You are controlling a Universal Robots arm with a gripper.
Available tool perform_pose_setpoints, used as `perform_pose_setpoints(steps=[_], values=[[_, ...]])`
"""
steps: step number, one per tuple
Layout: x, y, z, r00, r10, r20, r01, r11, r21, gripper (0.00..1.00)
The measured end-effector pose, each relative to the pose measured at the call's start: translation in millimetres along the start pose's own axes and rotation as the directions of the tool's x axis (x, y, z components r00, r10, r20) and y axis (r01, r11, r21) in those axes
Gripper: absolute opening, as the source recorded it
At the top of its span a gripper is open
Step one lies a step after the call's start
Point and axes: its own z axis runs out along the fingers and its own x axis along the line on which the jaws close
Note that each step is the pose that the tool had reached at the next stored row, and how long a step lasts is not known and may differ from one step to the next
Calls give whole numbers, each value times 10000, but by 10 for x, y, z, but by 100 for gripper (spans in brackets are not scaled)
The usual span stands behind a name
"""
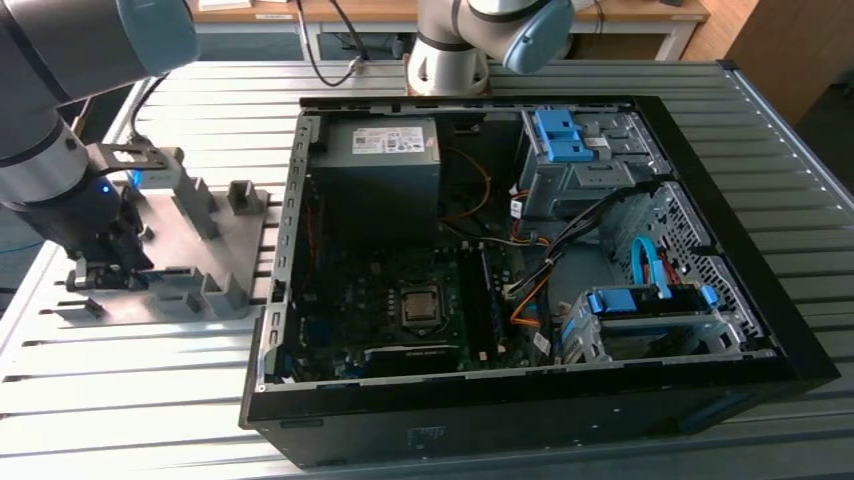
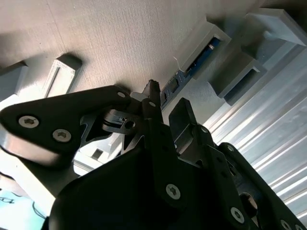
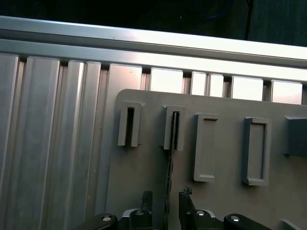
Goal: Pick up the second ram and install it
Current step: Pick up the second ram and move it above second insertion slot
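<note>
gripper (image 3: 165,193), jaws apart, astride second ram (image 3: 173,132)

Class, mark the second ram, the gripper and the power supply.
second ram (image 3: 170,165), first wrist view, its thin dark edge.
gripper (image 3: 165,195), first wrist view, midway between its fingertips.
power supply (image 1: 380,185), exterior view, its broad face.

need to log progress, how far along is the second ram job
Early stage. Done: the gripper is at the grey fixture, its fingers open either side of the second ram. In hand: nothing gripped yet; the stick stands on edge in the fixture. Left: the lift and the install in the computer case. The neighbouring slot holds no stick.
</note>
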Motion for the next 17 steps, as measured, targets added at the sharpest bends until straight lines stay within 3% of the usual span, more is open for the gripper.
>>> perform_pose_setpoints(steps=[15,17], values=[[1,-1,15,10000,-7,6,7,10000,0,35],[2,-1,16,10000,-8,62,8,10000,5,35]])
